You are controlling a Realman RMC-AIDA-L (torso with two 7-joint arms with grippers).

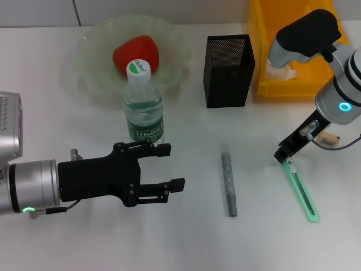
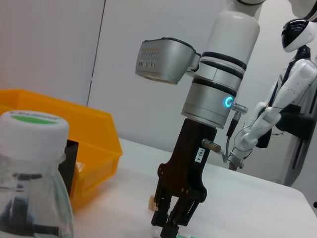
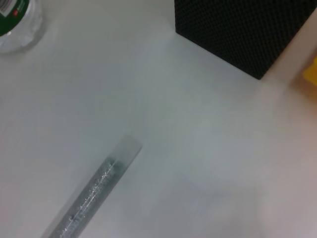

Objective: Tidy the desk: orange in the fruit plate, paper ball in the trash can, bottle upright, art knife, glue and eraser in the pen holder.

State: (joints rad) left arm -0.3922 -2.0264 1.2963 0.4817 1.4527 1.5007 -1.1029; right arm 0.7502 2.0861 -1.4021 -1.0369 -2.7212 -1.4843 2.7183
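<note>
The clear bottle stands upright in front of the green glass fruit plate, which holds a red-orange fruit. My left gripper is open and empty just below the bottle. My right gripper is part open at the upper end of the green art knife, which lies on the table; the left wrist view shows this gripper too. The grey glue stick lies flat mid-table. A small beige eraser lies behind the right gripper. The black mesh pen holder stands at the back.
The yellow bin at the back right holds a white paper ball. The right wrist view shows the glue stick, a pen holder corner and the bottle's base. The white table's front edge is near.
</note>
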